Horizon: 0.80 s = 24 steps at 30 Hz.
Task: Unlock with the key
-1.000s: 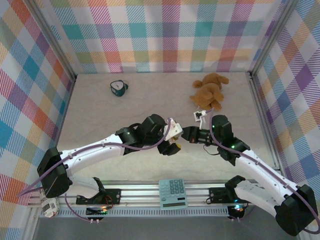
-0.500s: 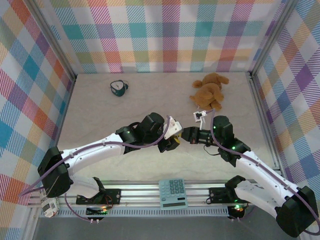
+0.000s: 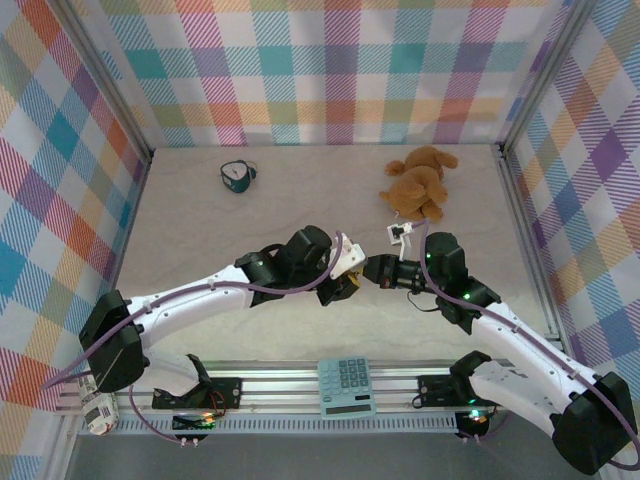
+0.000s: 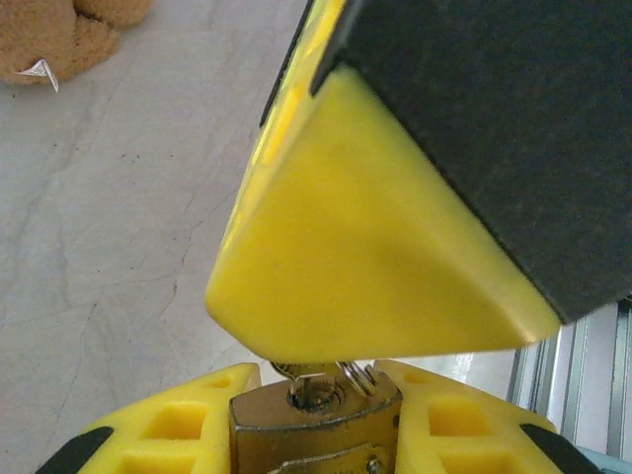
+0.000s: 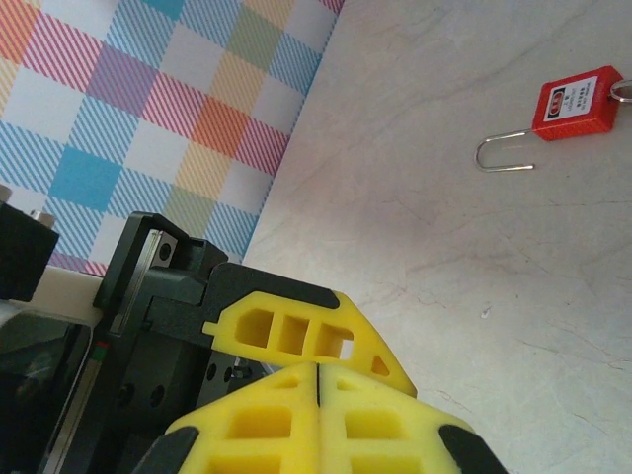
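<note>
Over pale desk (image 4: 99, 247), pinches brass padlock (image 4: 316, 439) in left gripper, key (image 4: 314, 387) inserted; cannot tell right gripper's hold; awaits turning.

1. In the left wrist view I see the key (image 4: 314, 387) as a tiny sliver of dull metal with a thin wire ring looped at its head.
2. It sits pushed into the keyway in the end face of the brass padlock (image 4: 316, 439).
3. Only its head shows, and I can't make out the blade.
</note>
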Motion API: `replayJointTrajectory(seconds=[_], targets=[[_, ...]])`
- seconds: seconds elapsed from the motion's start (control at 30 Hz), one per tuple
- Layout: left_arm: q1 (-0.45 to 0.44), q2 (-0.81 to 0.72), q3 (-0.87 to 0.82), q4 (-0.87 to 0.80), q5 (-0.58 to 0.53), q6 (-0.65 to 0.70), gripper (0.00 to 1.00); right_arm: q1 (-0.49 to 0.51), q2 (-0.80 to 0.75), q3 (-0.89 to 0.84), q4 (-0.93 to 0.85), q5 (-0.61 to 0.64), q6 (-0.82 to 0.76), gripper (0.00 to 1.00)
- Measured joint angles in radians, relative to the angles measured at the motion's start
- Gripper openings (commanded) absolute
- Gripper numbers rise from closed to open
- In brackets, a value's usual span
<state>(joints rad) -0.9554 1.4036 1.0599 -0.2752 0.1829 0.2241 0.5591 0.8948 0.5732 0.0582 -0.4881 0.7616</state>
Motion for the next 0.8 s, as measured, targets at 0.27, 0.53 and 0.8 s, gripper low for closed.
replayJointTrajectory(seconds=[0.27, 0.53, 0.8], targets=[[-0.02, 0.009, 0.011, -0.021, -0.053, 0.006, 0.0, 0.0, 0.0, 0.0, -0.024, 0.008, -0.016, 0.1], [-0.024, 0.01, 0.011, -0.063, -0.091, 0.007, 0.0, 0.0, 0.0, 0.011, -0.044, 0.005, -0.034, 0.25], [-0.024, 0.01, 0.011, -0.068, -0.098, 0.008, 0.0, 0.0, 0.004, 0.033, -0.08, 0.004, -0.058, 0.26]])
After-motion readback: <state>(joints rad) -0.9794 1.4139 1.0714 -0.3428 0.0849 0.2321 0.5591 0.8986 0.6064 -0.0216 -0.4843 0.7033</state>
